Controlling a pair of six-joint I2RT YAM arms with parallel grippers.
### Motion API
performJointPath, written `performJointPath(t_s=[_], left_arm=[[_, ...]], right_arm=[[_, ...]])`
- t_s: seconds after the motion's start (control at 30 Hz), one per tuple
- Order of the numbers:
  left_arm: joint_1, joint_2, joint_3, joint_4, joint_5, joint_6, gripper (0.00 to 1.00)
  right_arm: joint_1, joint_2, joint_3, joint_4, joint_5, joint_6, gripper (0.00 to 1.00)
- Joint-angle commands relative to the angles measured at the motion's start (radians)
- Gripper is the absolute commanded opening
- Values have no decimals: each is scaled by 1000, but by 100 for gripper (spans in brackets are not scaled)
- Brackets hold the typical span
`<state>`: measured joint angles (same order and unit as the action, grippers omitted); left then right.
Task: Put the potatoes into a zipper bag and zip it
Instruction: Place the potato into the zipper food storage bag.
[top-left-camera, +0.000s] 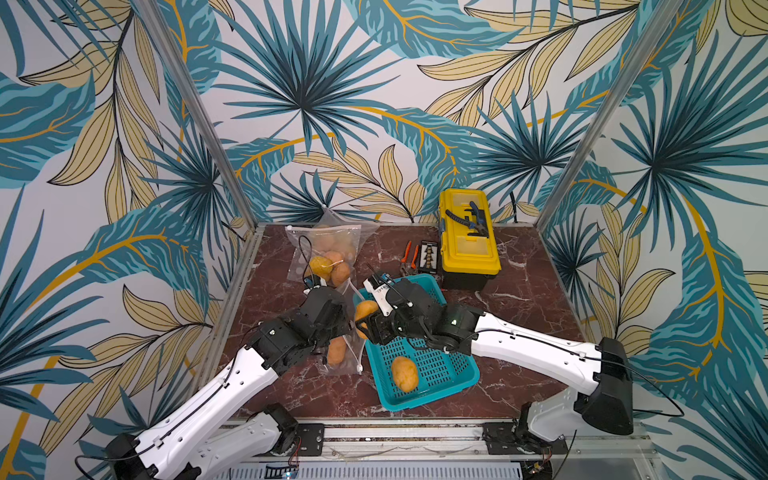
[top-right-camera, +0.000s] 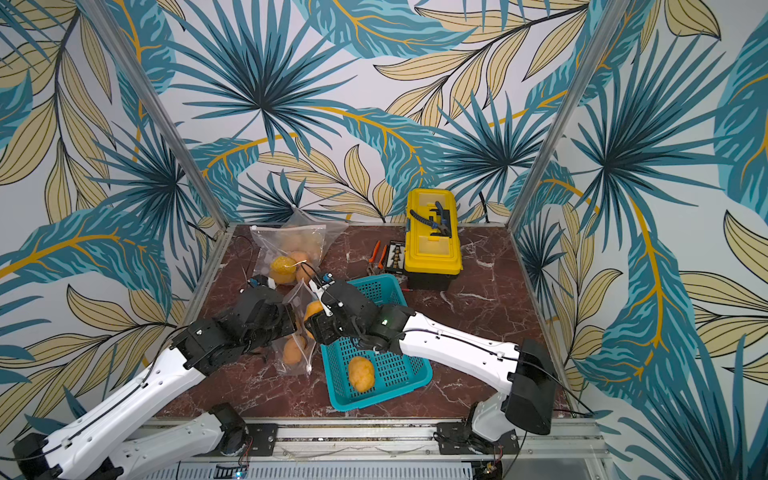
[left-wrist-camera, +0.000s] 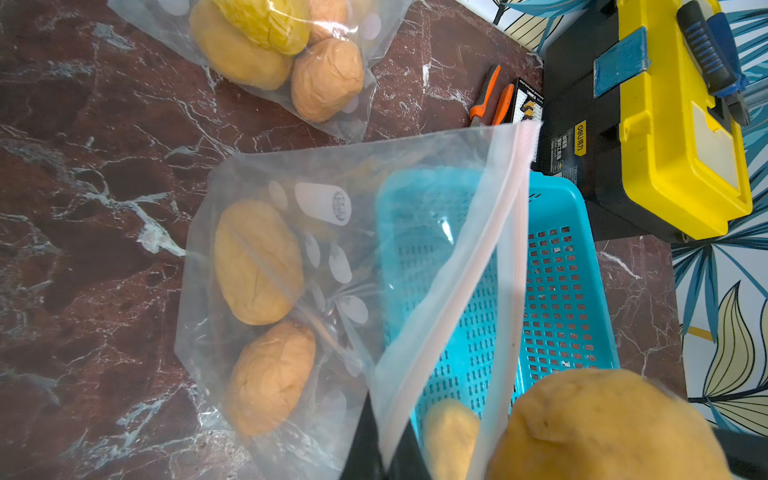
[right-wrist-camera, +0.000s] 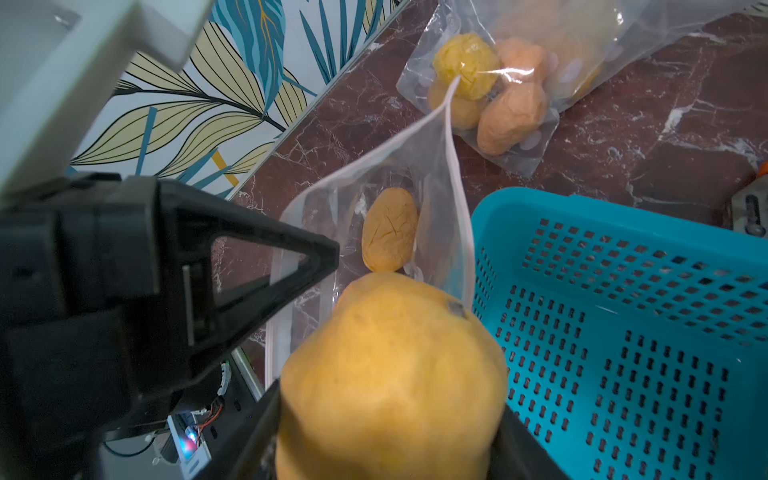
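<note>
Two-handed; clasped potato (right-wrist-camera: 390, 365) end-on to zipper bag (left-wrist-camera: 291, 195) mouth just ahead, in half-spread right gripper (top-left-camera: 368, 322); pinched rim (right-wrist-camera: 453, 166) with closed left gripper (left-wrist-camera: 386, 457).

The table (top-left-camera: 532, 286) looks like polished stone, dark red marble veined white, with a soft sheen. The zipper bag (left-wrist-camera: 266, 174) is thin clear plastic film, glossy and creased, its zip strip milky. The nearest potato (right-wrist-camera: 390, 365) has matt, faintly pitted skin; those inside the bag look wrinkled. The basket (right-wrist-camera: 582, 208) is smooth teal plastic, perforated. The toolbox (left-wrist-camera: 665, 145) is hard, shiny yellow and black plastic. The arm casings (top-left-camera: 540, 349) are smooth white plastic, the frame posts (top-left-camera: 199, 116) dull metal.
</note>
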<state>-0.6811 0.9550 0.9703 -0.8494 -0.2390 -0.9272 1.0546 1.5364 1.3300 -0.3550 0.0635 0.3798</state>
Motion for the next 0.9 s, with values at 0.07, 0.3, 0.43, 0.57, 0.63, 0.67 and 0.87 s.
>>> performJointPath(t_s=[0.07,0.3,0.43,0.57,0.63,0.67,0.87], left_arm=[[-3,-6,9,12,3,15,0],[-3,-10,6,12,4,15,0],[-3,-12,6,12,3,15,0],[-3,-11,6,12,1,14,0],[-3,-9,7,11,1,15,0],[-3,-8,7,12,1,14,0],[-3,-7,8,11,0,14,0]], right_arm=[[2,86,67,19,10,-48,39],[2,156,120,-5,11,-49,74],[1,130,114,-22,32,-46,88],[3,47,64,-26,58,-38,94],[2,-7,23,-31,81,-28,94],[3,-41,-2,-36,100,-21,95],[3,-246,-184,-69,233,54,97]])
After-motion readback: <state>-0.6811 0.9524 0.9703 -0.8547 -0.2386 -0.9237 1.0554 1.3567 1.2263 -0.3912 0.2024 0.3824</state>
